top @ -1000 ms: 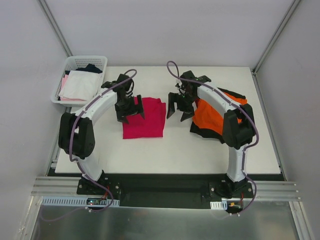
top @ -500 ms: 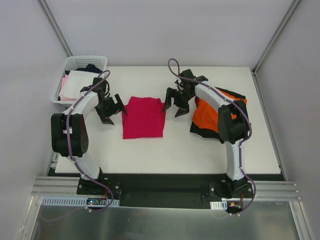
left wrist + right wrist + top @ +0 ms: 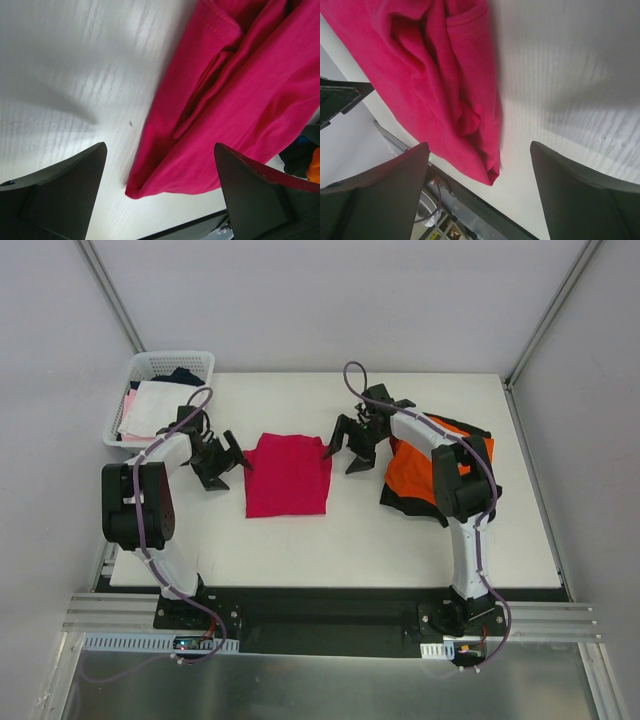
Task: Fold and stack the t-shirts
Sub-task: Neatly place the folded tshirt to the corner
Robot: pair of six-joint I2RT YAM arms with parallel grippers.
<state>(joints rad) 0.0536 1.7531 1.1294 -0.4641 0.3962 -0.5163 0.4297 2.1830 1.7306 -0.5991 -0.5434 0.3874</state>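
Observation:
The crimson t-shirt (image 3: 288, 475) lies folded into a rectangle in the middle of the table. My left gripper (image 3: 232, 468) stands open just off its left edge, low over the table, holding nothing. In the left wrist view the crimson t-shirt (image 3: 235, 90) and its near corner lie ahead of the gripper (image 3: 160, 195). My right gripper (image 3: 340, 462) stands open off the shirt's upper right corner, also empty. The right wrist view shows the crimson t-shirt (image 3: 435, 75) ahead of that gripper (image 3: 480, 190). The orange t-shirt (image 3: 420, 472) lies folded on the black t-shirt (image 3: 405, 505) at the right.
A white mesh basket (image 3: 205, 362) with white and pink garments stands at the back left corner, close behind my left arm. The table's front edge (image 3: 330, 580) runs below the crimson shirt. Bare table lies in front of and behind the shirts.
My left gripper has pulled back leftward off the crimson shirt to just beyond its left edge. My right gripper has shifted slightly left and back beside the shirt's upper right corner.

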